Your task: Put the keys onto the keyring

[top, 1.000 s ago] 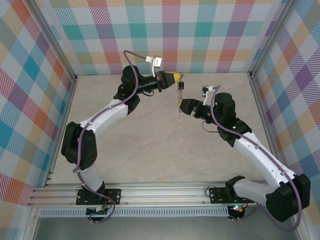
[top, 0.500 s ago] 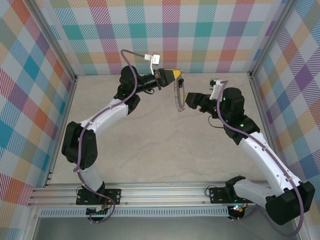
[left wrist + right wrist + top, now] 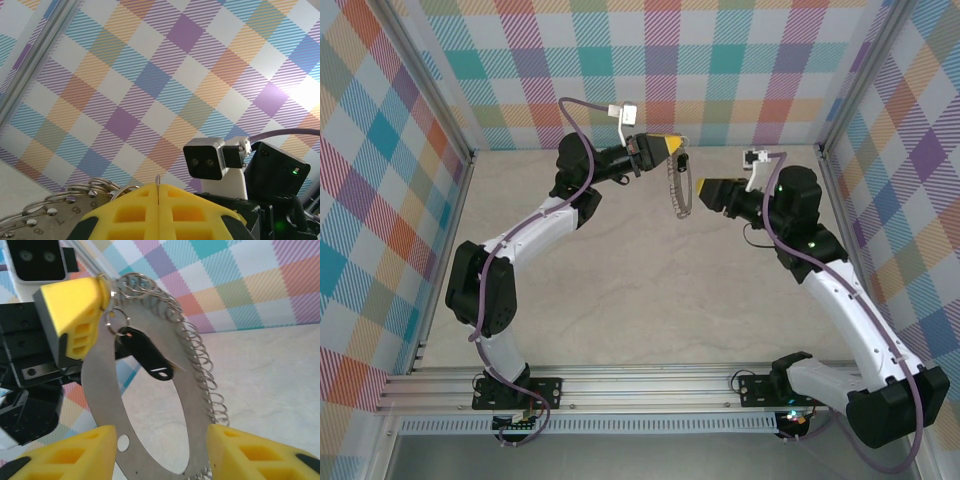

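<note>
Arms raised over the tabletop [image 3: 620,290], my left hand [image 3: 672,148] clamps the keyring [image 3: 678,192] at its top; my right hand [image 3: 704,190], released, flanks its lower rim. The right-wrist camera reveals the black-headed key [image 3: 147,357] hanging at the keyring's top.

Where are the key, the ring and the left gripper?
key [image 3: 146,356], right wrist view, black head.
ring [image 3: 97,385], right wrist view, flat grey band.
left gripper [image 3: 157,192], left wrist view, seam between yellow fingertips.
</note>
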Available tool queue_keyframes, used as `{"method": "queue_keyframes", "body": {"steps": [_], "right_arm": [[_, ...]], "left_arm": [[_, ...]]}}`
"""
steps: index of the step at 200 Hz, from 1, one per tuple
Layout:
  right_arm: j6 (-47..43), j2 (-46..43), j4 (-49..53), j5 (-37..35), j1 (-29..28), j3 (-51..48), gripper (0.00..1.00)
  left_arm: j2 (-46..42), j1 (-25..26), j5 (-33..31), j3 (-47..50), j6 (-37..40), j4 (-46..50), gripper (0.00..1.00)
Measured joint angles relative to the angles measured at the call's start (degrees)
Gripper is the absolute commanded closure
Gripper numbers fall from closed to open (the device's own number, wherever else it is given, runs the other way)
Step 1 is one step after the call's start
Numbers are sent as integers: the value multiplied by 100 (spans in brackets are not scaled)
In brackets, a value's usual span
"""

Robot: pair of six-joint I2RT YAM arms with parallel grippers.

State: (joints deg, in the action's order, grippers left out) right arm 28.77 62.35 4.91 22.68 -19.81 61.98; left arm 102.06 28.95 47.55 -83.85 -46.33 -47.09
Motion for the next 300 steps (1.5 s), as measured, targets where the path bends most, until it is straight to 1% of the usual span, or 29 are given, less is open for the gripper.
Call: {"method": "queue_keyframes", "body": {"steps": [16, 43, 54, 72, 79, 107, 155, 212, 300], "right_arm": [[175, 184, -273, 267, -7, 2, 57], [382, 511, -551, 487, -173, 4, 57], [404, 581, -581, 533, -247, 4, 55], [369, 599, -573, 529, -313, 4, 48], [337, 581, -570, 518, -308, 7, 48], [179, 470, -450, 485, -114, 9, 47], [-197, 87, -352, 660, 448, 33, 48], [-566, 173, -398, 1432, 463, 328, 49], [-573, 841, -629, 1696, 463, 531, 51]], "left_arm": [[7, 0, 0, 0, -42, -2, 100], [46, 0, 4, 0, -52, -9, 100], [63, 0, 20, 0, -61, -7, 100], [79, 0, 103, -7, -63, 0, 100], [85, 0, 142, -28, -66, 2, 100], [140, 0, 291, -186, -122, -4, 100], [328, -2, 553, -376, -605, -297, 100], [396, -2, 708, -496, -949, -439, 100], [396, 0, 839, -514, -988, -490, 100]]}}
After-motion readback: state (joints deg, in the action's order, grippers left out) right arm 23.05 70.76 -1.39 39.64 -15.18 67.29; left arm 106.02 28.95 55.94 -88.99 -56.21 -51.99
